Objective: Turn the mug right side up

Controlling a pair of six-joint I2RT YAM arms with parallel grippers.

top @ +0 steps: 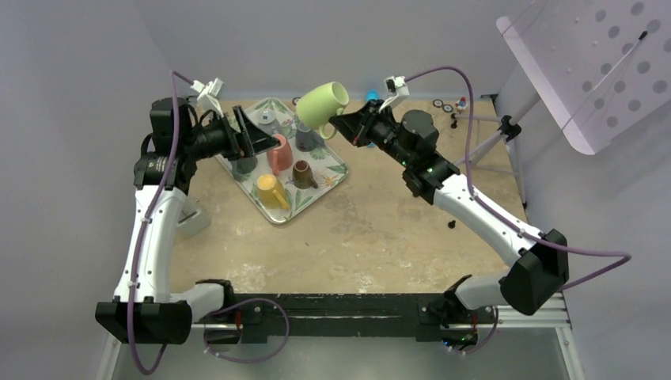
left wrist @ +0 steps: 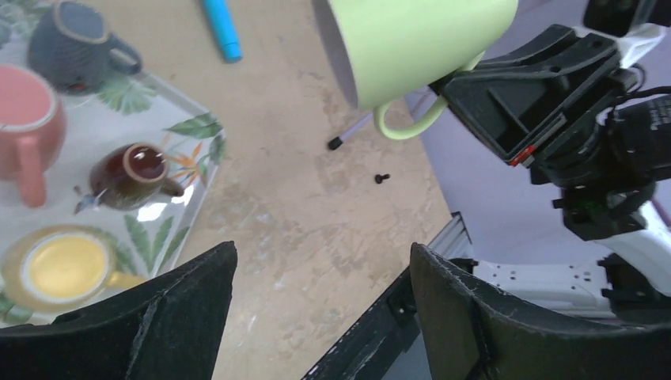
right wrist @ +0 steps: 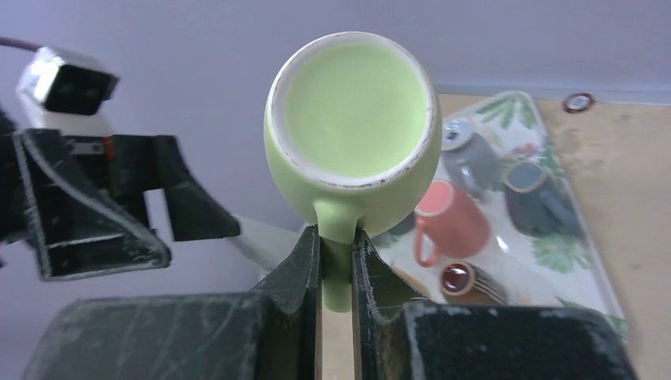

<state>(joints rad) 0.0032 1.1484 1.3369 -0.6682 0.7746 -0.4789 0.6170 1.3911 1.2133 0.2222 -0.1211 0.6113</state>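
Observation:
The light green mug [top: 320, 104] hangs in the air above the back of the patterned tray [top: 335, 176], tilted roughly on its side. My right gripper [top: 339, 123] is shut on its handle; in the right wrist view the fingers [right wrist: 301, 261] clamp the handle and the mug's flat base [right wrist: 354, 107] faces the camera. The left wrist view shows the mug [left wrist: 419, 43] at the top with its mouth turned left. My left gripper [top: 273, 142] is open and empty over the tray, left of the mug; its jaws [left wrist: 320, 249] stand wide apart.
On the tray stand a pink mug [top: 278, 154], a brown one [top: 304, 174], a yellow one [top: 271, 191] and grey ones [top: 305, 136]. A blue pen [left wrist: 221, 32] lies to the right of the tray. Small bits [top: 447, 105] lie at the back right. A perforated white panel [top: 593, 63] hangs at the upper right.

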